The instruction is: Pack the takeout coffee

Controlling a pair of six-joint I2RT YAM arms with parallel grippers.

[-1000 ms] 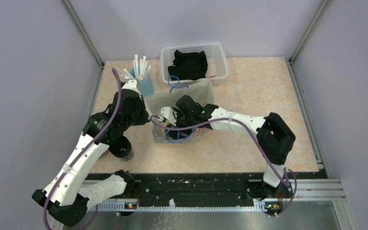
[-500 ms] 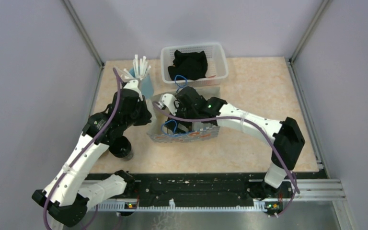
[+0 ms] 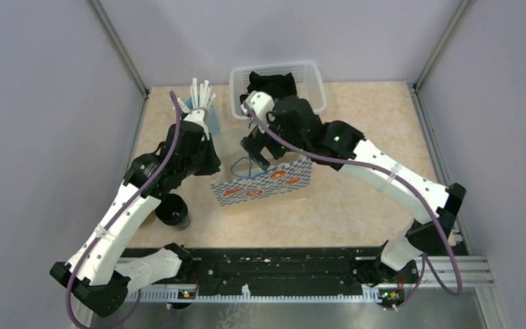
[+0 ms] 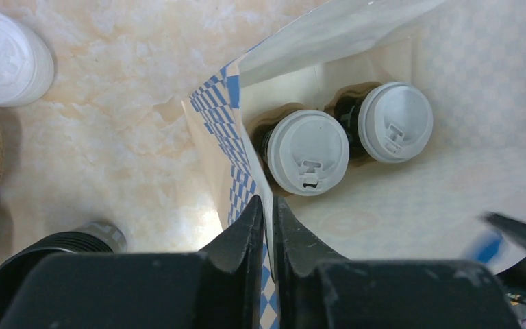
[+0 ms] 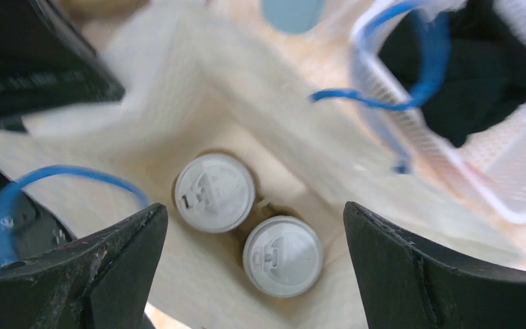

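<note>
Got both coffee cups (image 4: 306,152) in the brown carrier (image 4: 264,120) inside the paper bag (image 3: 264,185), plus black cloth (image 5: 479,103) in the far basket (image 3: 313,75). Pinching the bag's left wall with the left gripper (image 4: 267,205), holding the right gripper (image 5: 253,212) spread wide above.

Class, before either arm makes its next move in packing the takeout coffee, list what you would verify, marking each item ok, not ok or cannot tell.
1. Two white-lidded paper cups upright inside the blue-checked paper bag: ok.
2. Cups seated in the brown pulp carrier: ok.
3. Bag standing, mouth open: ok.
4. The left gripper shut on the bag wall: ok.
5. The right gripper open and empty: ok.
6. The blue handle clear of the right gripper: cannot tell.
</note>
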